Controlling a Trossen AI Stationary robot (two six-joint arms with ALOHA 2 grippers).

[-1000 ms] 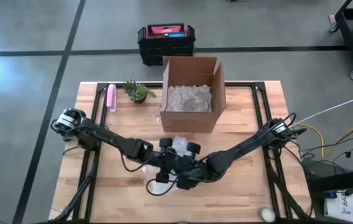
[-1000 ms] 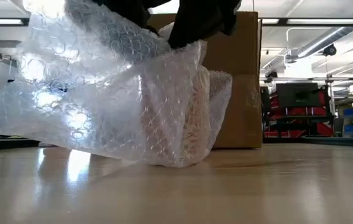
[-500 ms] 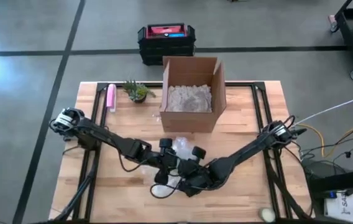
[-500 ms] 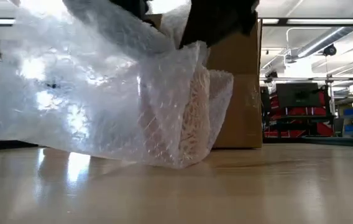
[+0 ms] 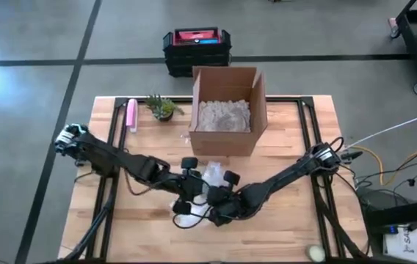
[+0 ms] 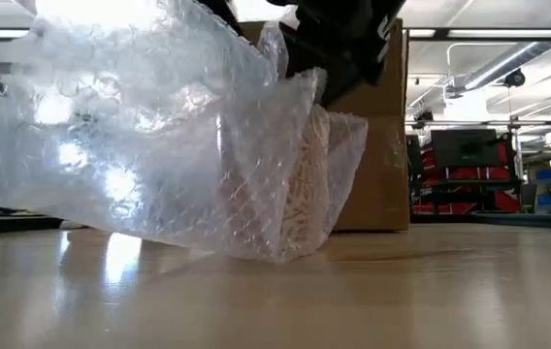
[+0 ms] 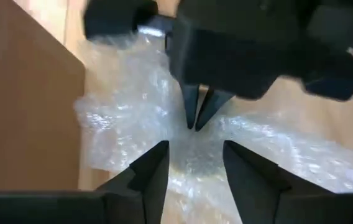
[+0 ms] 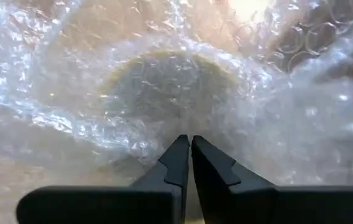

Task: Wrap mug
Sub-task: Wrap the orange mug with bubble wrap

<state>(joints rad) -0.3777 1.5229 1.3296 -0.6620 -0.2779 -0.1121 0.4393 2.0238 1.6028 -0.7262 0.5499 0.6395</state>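
While right gripper (image 8: 186, 152) fingers pinched the limp, slippery bubble wrap (image 6: 159, 145) over the mug (image 8: 170, 93), left gripper (image 7: 192, 155) fingers stood apart; I judged the mug fragile.

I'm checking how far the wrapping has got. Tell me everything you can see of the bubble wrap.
The bubble wrap is a clear, shiny sheet of small air pockets, crumpled and bunched rather than flat. It lies on the wooden table in front of the cardboard box, draped loosely over a round pale mug that shows through it. Its lower edge rests on the table; its top is gathered upward. The right gripper is pinched shut on a fold, and the left gripper sits open just beside it.
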